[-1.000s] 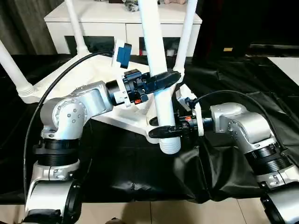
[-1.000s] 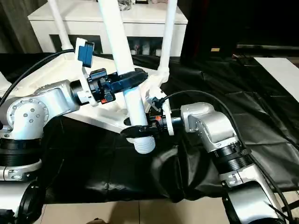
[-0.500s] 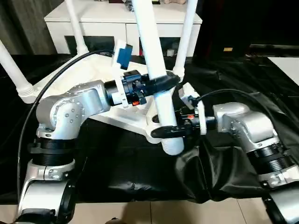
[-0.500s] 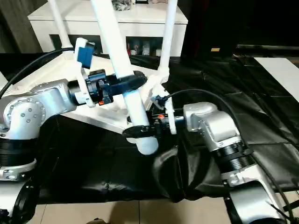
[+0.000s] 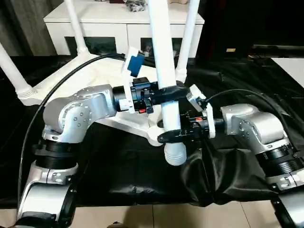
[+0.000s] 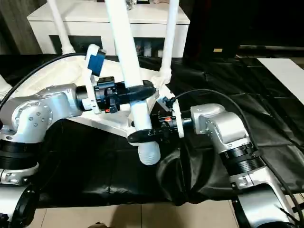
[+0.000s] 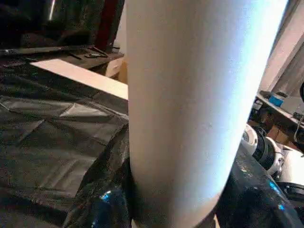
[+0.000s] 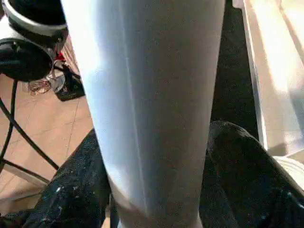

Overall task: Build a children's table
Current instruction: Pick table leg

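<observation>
— How far are we with the table?

— From the top edge to just below the middle of the frame we have the last leg [image 5: 166, 80] up in the air, between our two arms. Our right gripper [image 5: 176, 135] has its black fingers around the thick end. We cannot tell if it squeezes or just sits loose there. A little higher, our left gripper [image 5: 167, 91] is wrapped tight on the leg, about half open.

— Is the leg in its hole yet?

— No. Its fat end hangs just in front of the near corner socket [image 5: 154, 137] of the tabletop [image 5: 102, 76], which lies upside down on the black sheet [image 5: 247, 85].

— And the others?

— Farther back, three legs stand up already: one at the left edge [image 5: 12, 66], one upper left [image 5: 75, 23], one upper middle [image 5: 187, 35]. So we think one is left.
</observation>
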Robot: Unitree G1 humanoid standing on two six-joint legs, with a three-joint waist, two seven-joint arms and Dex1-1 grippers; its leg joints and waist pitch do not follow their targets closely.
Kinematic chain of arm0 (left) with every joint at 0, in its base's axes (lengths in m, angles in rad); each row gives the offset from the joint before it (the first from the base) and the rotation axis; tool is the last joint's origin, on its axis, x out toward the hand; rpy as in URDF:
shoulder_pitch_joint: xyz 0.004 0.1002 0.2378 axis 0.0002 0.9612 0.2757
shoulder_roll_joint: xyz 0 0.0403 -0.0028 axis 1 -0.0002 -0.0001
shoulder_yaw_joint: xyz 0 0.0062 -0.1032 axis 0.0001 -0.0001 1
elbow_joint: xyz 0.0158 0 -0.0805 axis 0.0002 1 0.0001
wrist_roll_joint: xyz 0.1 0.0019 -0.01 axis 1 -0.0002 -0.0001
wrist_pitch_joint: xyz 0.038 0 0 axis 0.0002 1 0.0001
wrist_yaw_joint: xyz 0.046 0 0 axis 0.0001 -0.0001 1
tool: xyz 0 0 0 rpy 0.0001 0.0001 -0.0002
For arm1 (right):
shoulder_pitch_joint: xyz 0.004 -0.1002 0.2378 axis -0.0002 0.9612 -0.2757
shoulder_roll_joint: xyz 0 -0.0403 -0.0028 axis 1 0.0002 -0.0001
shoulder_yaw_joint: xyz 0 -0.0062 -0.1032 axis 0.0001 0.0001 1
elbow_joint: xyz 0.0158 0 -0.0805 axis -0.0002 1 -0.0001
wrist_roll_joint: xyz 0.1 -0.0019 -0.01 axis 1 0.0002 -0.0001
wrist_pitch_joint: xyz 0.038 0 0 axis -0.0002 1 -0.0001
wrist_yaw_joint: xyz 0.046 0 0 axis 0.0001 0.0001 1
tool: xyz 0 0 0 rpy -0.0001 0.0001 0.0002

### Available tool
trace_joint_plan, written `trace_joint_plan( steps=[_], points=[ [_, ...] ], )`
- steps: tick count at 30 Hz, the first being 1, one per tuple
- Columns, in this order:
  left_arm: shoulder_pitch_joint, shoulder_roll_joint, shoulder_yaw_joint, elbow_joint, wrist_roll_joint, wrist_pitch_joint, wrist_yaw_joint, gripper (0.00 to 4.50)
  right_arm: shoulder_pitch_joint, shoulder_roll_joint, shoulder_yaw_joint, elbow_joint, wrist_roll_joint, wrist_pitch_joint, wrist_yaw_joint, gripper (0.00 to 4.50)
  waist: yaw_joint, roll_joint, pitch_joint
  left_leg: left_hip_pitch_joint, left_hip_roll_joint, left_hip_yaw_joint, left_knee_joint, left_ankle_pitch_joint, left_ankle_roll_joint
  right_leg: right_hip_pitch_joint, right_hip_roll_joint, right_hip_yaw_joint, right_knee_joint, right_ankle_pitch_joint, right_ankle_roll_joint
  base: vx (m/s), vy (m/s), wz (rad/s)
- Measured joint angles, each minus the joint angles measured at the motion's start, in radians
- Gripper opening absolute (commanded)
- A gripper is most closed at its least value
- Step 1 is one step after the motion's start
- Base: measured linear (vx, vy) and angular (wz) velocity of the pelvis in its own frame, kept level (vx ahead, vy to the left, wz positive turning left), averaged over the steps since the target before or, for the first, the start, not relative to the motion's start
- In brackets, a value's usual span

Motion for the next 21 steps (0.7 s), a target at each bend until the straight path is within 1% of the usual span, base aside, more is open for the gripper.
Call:
trace_joint_plan(
  steps=[1, 7, 14, 15, 21],
  points=[
    [-0.006, 0.004, 0.000, 0.000, 0.000, -0.002, -0.003, 1.80, 0.000, -0.009, 0.014, 0.000, -0.007, 0.000, 0.003, 3.11, 0.000, 0.000, 0.000, 0.000, 0.000, 0.000, 0.000, 0.000, 0.000, 0.000, 0.000, 0.000, 0.000, 0.000, 0.000, 0.000, 0.000, 0.00],
    [-0.008, 0.006, -0.008, 0.011, 0.004, -0.004, -0.024, 1.80, 0.000, -0.013, 0.037, 0.000, -0.030, -0.004, 0.018, 3.11, -0.001, 0.000, 0.000, 0.000, 0.000, 0.000, 0.000, 0.000, 0.000, 0.000, 0.000, 0.000, 0.000, 0.000, 0.000, 0.000, 0.000, 0.00],
    [-0.008, 0.008, -0.019, 0.011, 0.004, -0.004, -0.026, 1.80, 0.000, -0.012, 0.037, 0.000, -0.030, -0.005, 0.018, 3.11, -0.001, 0.000, 0.000, 0.000, 0.000, 0.000, 0.000, 0.000, 0.000, 0.000, 0.000, 0.000, 0.000, 0.000, 0.000, 0.000, 0.000, 0.00],
    [-0.008, 0.008, -0.019, 0.011, 0.004, -0.004, -0.027, 1.80, 0.000, -0.012, 0.037, 0.000, -0.030, -0.005, 0.019, 2.94, 0.000, 0.000, 0.000, 0.000, 0.000, 0.000, 0.000, 0.000, 0.000, 0.000, 0.000, 0.000, 0.000, 0.000, 0.000, 0.000, 0.000, 0.00],
    [-0.008, 0.010, -0.019, 0.011, 0.008, -0.006, -0.027, 1.80, 0.000, -0.011, 0.039, 0.000, -0.028, -0.005, 0.030, 2.39, 0.000, 0.000, 0.000, 0.000, 0.000, 0.000, 0.000, 0.000, 0.000, 0.000, 0.000, 0.000, 0.000, 0.000, 0.000, 0.000, 0.000, 0.00]
  ],
)
